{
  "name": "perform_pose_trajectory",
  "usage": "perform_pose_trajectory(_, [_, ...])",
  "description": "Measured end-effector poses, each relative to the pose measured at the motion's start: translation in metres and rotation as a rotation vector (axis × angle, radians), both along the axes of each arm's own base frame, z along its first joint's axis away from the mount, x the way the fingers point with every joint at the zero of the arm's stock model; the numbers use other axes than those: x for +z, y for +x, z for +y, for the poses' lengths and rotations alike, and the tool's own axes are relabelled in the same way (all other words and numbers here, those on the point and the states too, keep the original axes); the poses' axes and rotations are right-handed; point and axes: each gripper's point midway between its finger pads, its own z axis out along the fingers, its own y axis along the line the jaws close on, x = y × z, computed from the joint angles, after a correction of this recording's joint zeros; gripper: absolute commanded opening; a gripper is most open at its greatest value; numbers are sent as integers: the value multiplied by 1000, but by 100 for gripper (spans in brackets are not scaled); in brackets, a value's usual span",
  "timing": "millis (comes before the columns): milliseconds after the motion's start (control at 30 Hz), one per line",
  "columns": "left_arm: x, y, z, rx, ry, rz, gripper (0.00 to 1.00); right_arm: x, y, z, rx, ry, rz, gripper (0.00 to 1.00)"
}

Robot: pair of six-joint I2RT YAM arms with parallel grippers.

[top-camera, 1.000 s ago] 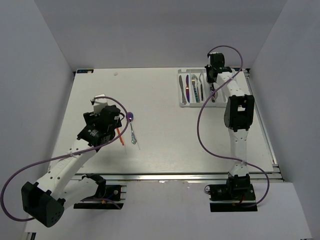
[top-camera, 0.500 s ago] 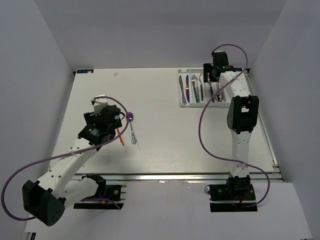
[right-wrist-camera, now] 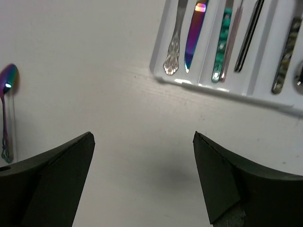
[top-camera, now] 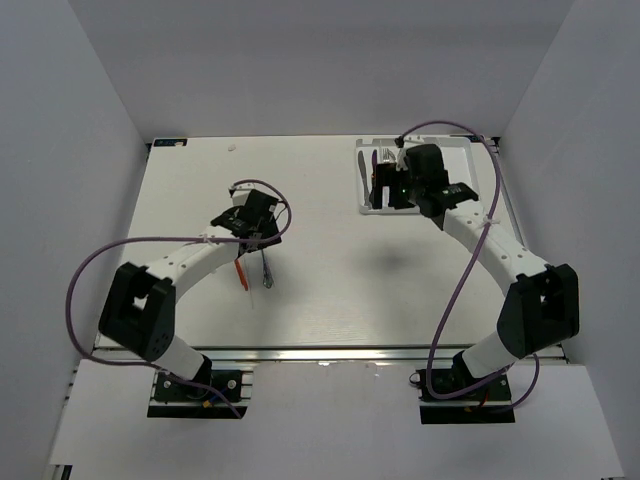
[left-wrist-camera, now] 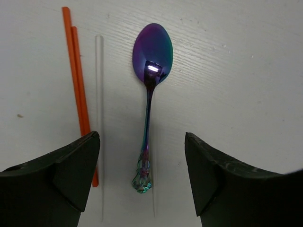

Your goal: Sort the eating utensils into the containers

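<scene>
While the left pincer [left-wrist-camera: 141, 142] hangs wide open over the white desk [top-camera: 330, 300], a slim iridescent purple-blue metal spoon [left-wrist-camera: 147, 106] lies flat between its two black fingers [left-wrist-camera: 61, 179], touched by neither. The spoon's bowl points away from the wrist camera, and its ornate handle end sits level with the fingertips. Just beside the spoon, on the left in the wrist view, lies a thin clear plastic chopstick [left-wrist-camera: 100, 109], parallel to the handle and also inside the finger gap. Further from the spoon on that side, a pair of thin orange-red chopsticks [left-wrist-camera: 78, 80] lie pressed together. Their near ends meet the edge of the left-hand finger, which partly covers them. A faint pale line close on the spoon's other side may be a second clear stick, though it is too thin to tell.

Well apart from the spoon, towards the far right of the desk, sits the white rectangular plastic cutlery tray [right-wrist-camera: 227, 89]. The right pincer [right-wrist-camera: 142, 142] hovers close to it, jaws spread wide and holding nothing. From above, that arm's head covers much of the tray. In the tray's long compartments, each lengthwise, lie:
- a silver patterned handle [right-wrist-camera: 173, 47]
- an iridescent purple knife [right-wrist-camera: 194, 33]
- a teal-handled piece [right-wrist-camera: 221, 49], with a slim pinkish piece [right-wrist-camera: 235, 40] against it
- a dark thin piece [right-wrist-camera: 251, 33]
- a mottled handle [right-wrist-camera: 284, 56]
</scene>
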Motion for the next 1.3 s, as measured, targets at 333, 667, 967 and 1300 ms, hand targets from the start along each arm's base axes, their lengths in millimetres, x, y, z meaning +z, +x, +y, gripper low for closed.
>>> perform_pose_trajectory(333, [-43, 36, -11, 2, 12, 70, 59, -79, -42, 2, 25, -30, 193, 89])
perform_pose_trajectory(667, [-72, 41, -2, 15, 27, 124, 39, -85, -45, 13, 49, -34, 199, 89])
perform_pose_trajectory(967, [-70, 48, -5, 7, 12, 97, 28, -95, -41, 14, 39, -61, 214, 89])
perform_pose_trajectory(1300, [-73, 47, -4, 7, 7, 104, 28, -95, -40, 15, 39, -68, 212, 89])
